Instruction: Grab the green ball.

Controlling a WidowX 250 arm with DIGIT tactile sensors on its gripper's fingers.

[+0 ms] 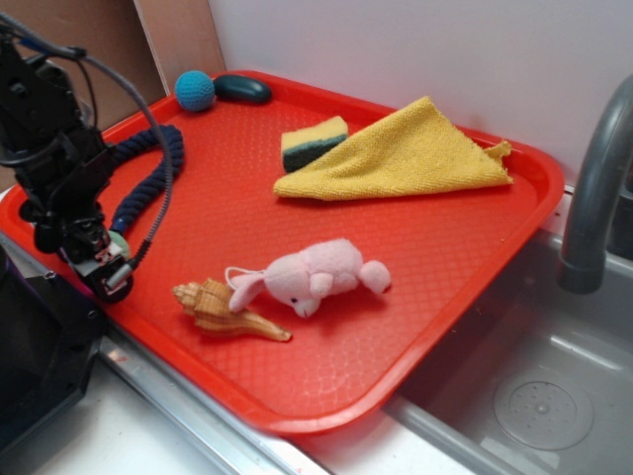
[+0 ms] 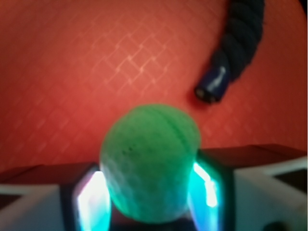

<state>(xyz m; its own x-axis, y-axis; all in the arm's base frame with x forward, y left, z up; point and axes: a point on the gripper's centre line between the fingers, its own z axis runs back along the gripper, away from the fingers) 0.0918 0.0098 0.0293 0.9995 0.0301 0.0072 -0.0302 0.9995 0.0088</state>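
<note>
Green ball (image 2: pixel 150 163): pinched between the jaws of the gripper (image 1: pixel 107 265), plain in wrist view; exterior view shows only a sliver. Navy rope (image 2: pixel 236 43): beyond jaws, on red tray (image 1: pixel 415 327).

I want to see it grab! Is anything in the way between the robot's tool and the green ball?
Nothing visible: the pale green crocheted ball sits right between the tool's fingers, with the dark blue rope off to one side.

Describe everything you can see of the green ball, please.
The green ball is round, pale green, with a knitted-looking, slightly blurred surface. It sits between the two fingers of the hand, which press its sides. The red tray lies behind it. In the exterior view only a small green part shows beside the hand.
</note>
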